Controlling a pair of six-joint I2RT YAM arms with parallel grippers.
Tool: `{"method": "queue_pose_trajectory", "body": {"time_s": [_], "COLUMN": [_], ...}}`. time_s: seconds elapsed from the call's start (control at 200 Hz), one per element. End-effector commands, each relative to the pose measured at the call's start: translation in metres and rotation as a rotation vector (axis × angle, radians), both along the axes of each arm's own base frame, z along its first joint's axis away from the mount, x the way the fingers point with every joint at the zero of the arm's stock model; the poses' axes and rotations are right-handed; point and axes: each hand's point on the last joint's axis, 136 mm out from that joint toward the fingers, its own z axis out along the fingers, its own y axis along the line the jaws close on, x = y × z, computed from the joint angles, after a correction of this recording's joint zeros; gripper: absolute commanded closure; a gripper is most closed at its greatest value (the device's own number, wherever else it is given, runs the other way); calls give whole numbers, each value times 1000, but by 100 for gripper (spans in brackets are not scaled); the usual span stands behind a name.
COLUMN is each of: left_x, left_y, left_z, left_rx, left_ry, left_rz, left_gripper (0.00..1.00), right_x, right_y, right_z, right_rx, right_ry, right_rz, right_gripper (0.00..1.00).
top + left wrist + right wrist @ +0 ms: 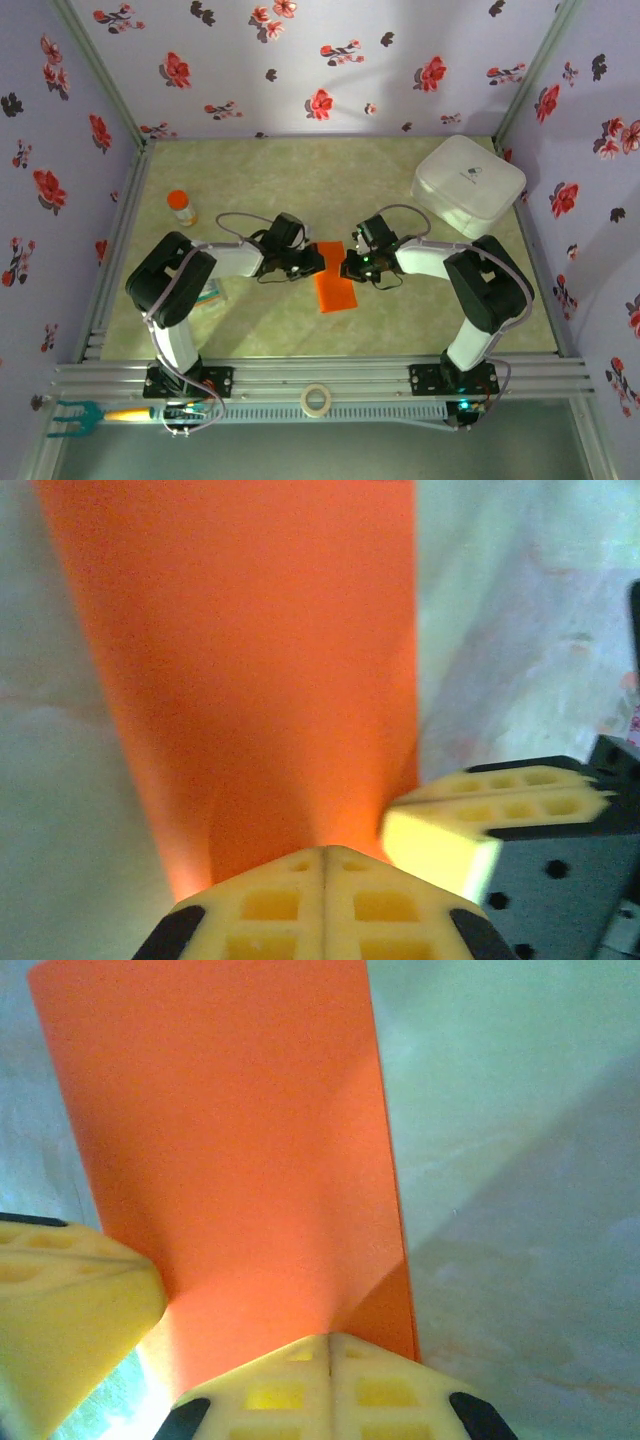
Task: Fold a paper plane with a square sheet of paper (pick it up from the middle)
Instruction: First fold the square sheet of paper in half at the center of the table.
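The square sheet of paper (334,283) is bright orange-red and lies mid-table as a long rectangle, its far end flat on the table. My left gripper (318,262) is shut over the paper's middle part, and the paper (260,660) fans out from its closed tips (326,850). My right gripper (349,265) is shut over the same part right beside it. In the right wrist view the paper (230,1140) lies smooth and flat under the closed tips (330,1336). Each wrist view catches the other gripper's yellow fingers (470,825) (60,1300) close by. A paper plane is out of view.
A white case (468,185) stands at the back right. An orange-capped bottle (181,207) stands at the back left, and a small packet (210,295) lies by the left arm. A tape roll (316,400) rests on the front rail. Flowered walls close in three sides.
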Motion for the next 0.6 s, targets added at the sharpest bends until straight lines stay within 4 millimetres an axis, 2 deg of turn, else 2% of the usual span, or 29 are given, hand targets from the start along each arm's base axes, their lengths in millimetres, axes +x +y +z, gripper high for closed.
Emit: {"method": "queue_pose_trajectory", "body": {"time_s": [0.0, 0.08, 0.25, 0.48, 0.595], "left_x": [-2, -3, -2, 13, 21], "left_y": [8, 11, 12, -1, -4], "left_z": [-17, -25, -25, 25, 31], "left_rx": [18, 27, 41, -19, -36], "left_ry": [1, 2, 2, -65, -69], "left_rz": [-15, -9, -14, -28, -29], "left_gripper": [100, 100, 100, 100, 100], "right_x": [-26, -27, -27, -26, -27], "right_y": [-36, -37, -37, -37, -37], "right_z": [-40, -41, -41, -40, -40], "right_rx": [-172, -173, -172, -172, -170], "right_ry": [128, 129, 129, 126, 127], "right_rz": [-35, -39, -44, -48, -47], "right_gripper": [100, 100, 100, 100, 100]}}
